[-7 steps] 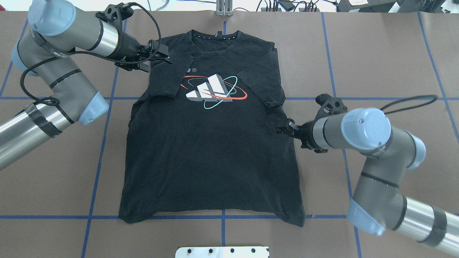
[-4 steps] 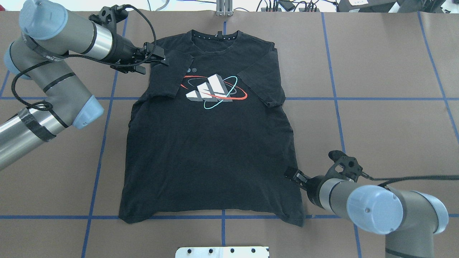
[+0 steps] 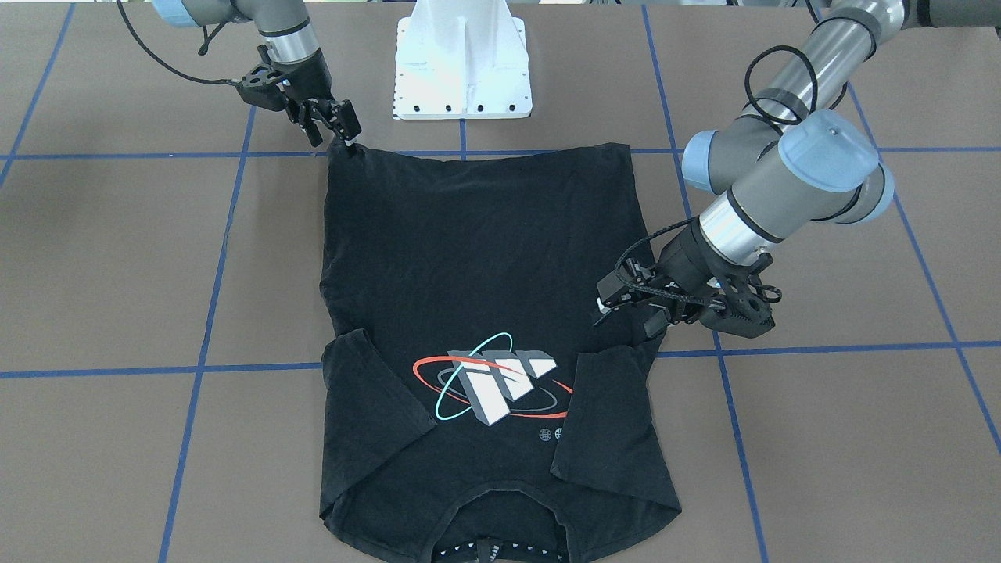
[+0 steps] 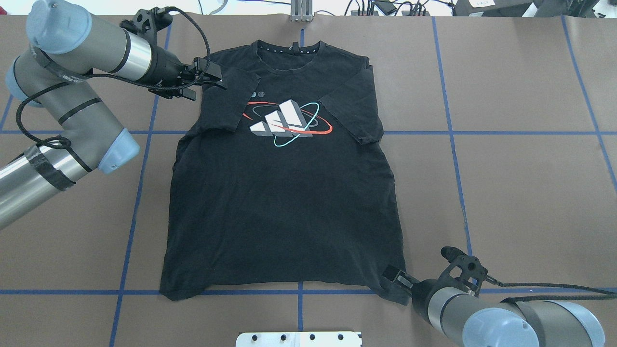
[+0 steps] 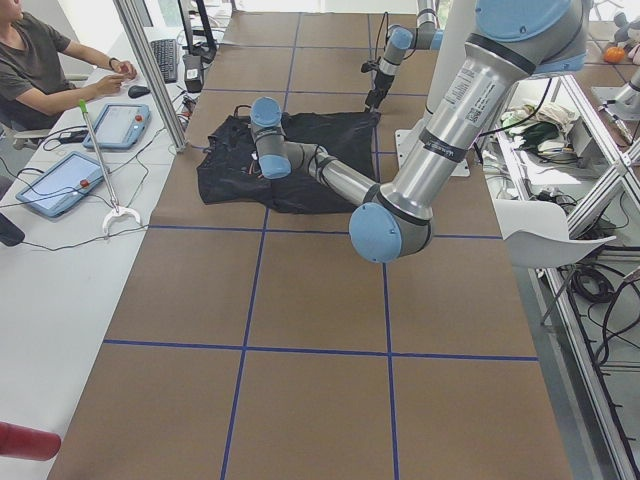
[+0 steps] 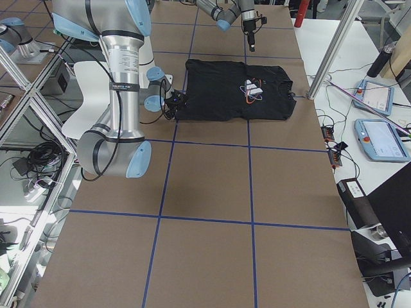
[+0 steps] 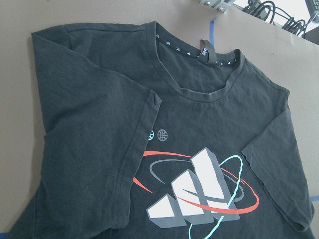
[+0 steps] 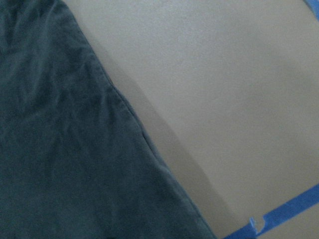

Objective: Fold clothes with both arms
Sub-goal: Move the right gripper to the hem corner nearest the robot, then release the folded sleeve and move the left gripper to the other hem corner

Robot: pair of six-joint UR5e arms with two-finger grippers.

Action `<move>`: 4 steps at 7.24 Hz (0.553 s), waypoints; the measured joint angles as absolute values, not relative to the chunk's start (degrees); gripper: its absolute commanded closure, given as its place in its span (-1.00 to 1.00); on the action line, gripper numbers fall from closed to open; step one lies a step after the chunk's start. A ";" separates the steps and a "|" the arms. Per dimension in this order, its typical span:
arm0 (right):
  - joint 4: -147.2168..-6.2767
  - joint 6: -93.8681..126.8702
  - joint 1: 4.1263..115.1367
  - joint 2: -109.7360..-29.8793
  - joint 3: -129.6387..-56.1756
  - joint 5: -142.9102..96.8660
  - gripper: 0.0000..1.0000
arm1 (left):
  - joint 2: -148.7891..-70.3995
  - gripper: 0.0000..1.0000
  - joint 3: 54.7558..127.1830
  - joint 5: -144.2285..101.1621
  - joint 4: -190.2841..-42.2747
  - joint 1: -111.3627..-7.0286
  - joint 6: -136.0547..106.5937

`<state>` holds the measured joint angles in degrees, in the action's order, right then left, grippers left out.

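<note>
Sliding from 3 o'clock, the right gripper (image 4: 394, 278), released, is pointing at the 5 o'clock hem corner of the black printed T-shirt (image 4: 284, 202) lying on the brown surface (image 4: 530, 193), near a white base plate (image 4: 299, 339). The left gripper (image 4: 215, 78), also released, is hovering by the 11 o'clock sleeve.

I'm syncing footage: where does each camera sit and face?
Front: across the table, facing the robot; T-shirt, left arm, right arm, white base.
Overhead: behind the robot, looking forward and down; both arms.
Left end: looks along the table; left arm nearest.
Right end: likewise; right arm nearest.
Left wrist: collar, print; no arm.
Right wrist: T-shirt edge, blue tape; no arm.
Front and overhead share the print.
</note>
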<state>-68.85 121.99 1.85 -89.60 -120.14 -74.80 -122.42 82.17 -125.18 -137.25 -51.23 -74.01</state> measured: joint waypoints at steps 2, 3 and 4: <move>-70.79 122.46 0.93 -89.66 -120.29 -74.72 -0.40 | -122.42 -1.00 82.13 -125.25 -137.28 -51.24 -74.00; -71.22 122.78 0.64 -89.66 -120.67 -74.71 -0.32 | -122.36 -1.00 82.14 -125.28 -137.28 -51.27 -74.00; -71.42 123.02 0.51 -89.67 -121.25 -74.71 -0.32 | -122.30 -1.00 82.22 -125.27 -137.29 -51.33 -74.02</move>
<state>-71.42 123.02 0.51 -89.67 -121.25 -74.71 -122.30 82.22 -125.27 -137.29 -51.33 -74.02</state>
